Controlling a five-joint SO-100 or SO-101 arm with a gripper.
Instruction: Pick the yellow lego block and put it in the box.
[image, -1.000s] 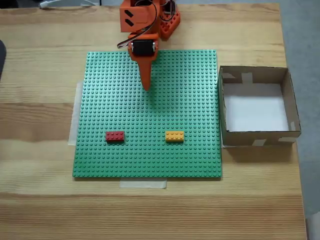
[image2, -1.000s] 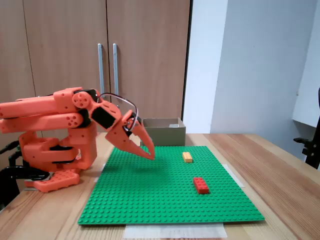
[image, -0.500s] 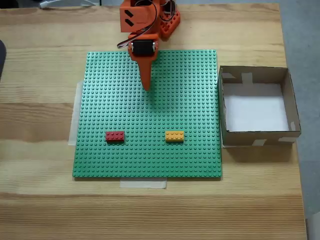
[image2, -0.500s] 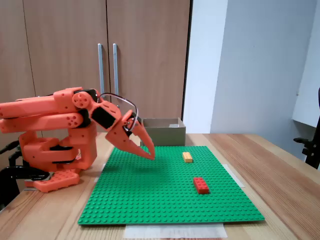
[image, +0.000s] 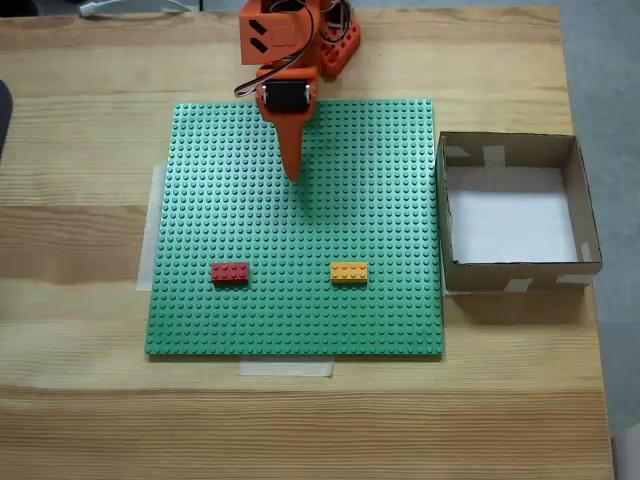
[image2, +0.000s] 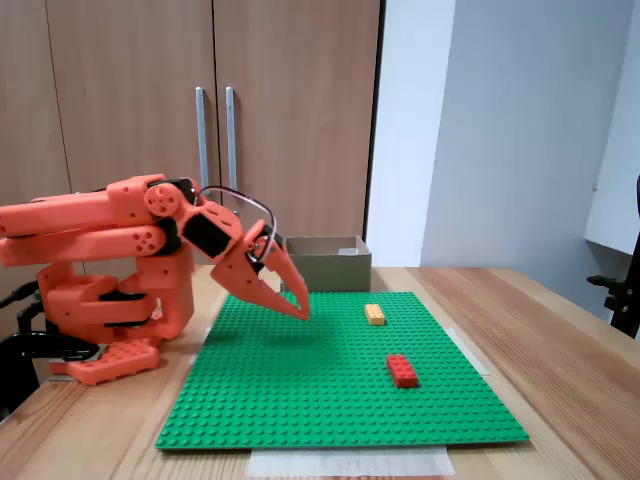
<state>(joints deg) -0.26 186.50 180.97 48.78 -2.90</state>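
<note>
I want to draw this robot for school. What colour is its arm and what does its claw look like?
The arm is bright orange plastic, blocky, with a black motor block set into the wrist. Thin black and red cables loop over the top. The gripper is orange too, with two pointed fingers that taper like a beak. Its base is orange as well.

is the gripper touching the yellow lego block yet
Apart. In a fixed view from above, bare green baseplate lies between the gripper and the yellow lego block.

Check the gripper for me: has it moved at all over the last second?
No. In both fixed views the gripper hangs at the same spot over the green baseplate, shut, short of the yellow lego block.
</note>
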